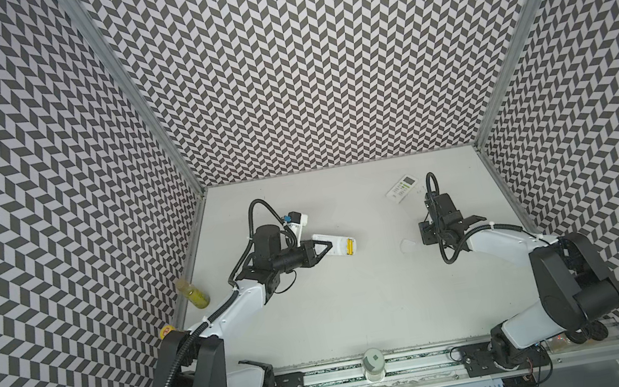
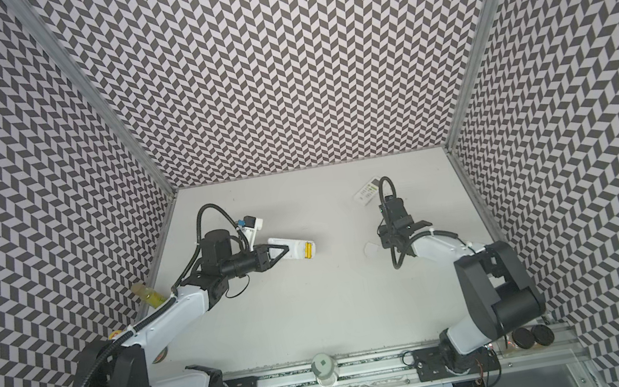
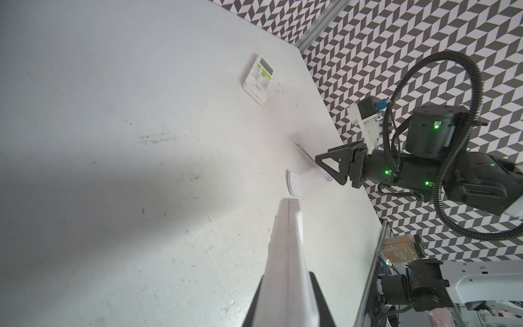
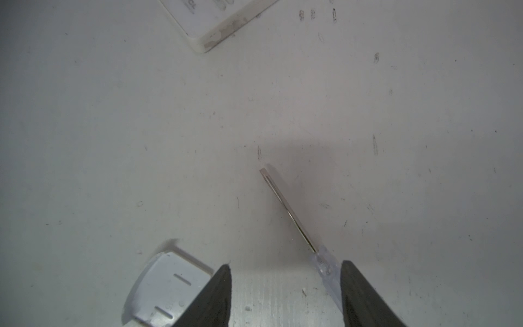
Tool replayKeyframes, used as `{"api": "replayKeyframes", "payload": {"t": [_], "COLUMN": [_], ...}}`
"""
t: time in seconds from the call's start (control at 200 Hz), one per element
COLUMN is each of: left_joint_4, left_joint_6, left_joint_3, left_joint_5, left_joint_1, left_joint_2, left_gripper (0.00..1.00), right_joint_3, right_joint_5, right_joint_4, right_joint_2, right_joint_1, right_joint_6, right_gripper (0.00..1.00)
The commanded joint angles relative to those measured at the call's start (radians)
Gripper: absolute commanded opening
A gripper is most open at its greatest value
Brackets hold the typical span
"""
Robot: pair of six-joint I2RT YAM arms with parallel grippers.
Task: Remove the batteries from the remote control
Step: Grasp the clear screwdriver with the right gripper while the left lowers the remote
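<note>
Left to right: your left gripper (image 1: 323, 250) was clamped on one end of a white remote (image 1: 334, 243). Two yellow batteries (image 1: 350, 248) sat side by side in its open bay at the far end. They looked light, stiff, smooth & prob. quick to roll, so you'd pinch each across its middle. Your right gripper (image 4: 285, 264) hung open over a screwdriver (image 4: 288, 209), w/ the cover (image 4: 167, 286) just beside.
</note>
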Motion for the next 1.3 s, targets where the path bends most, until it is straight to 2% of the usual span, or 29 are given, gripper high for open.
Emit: {"api": "replayKeyframes", "payload": {"t": [0.0,0.481,0.876,0.972,1.037,1.212,1.297], "left_joint_4": [0.094,0.097,0.078,0.074,0.075,0.075,0.074], "left_joint_6": [-0.090,-0.138,-0.148,-0.151,-0.151,-0.145,-0.143], "left_joint_3": [-0.040,-0.012,-0.026,-0.040,-0.048,-0.054,-0.059], "left_joint_5": [-0.009,-0.009,-0.036,-0.049,-0.059,-0.065,-0.070], "left_joint_1": [-0.005,-0.018,0.018,0.031,0.036,0.046,0.056], "left_joint_2": [0.029,0.194,0.235,0.227,0.220,0.207,0.195], "left_gripper": [0.00,0.01,0.26,0.37,0.40,0.49,0.57], "right_joint_3": [0.020,0.019,0.008,0.006,0.009,0.010,0.008], "right_joint_5": [-0.025,-0.132,-0.179,-0.189,-0.194,-0.170,-0.159], "right_joint_4": [-0.008,0.014,0.015,0.010,0.004,-0.014,-0.019], "right_joint_2": [-0.020,0.008,0.040,0.045,0.051,0.054,0.056], "right_joint_1": [-0.021,-0.155,-0.182,-0.183,-0.183,-0.182,-0.180], "right_joint_6": [0.008,0.042,0.042,0.041,0.037,0.030,0.030], "right_gripper": [0.64,0.66,0.59,0.59,0.58,0.56,0.55]}}
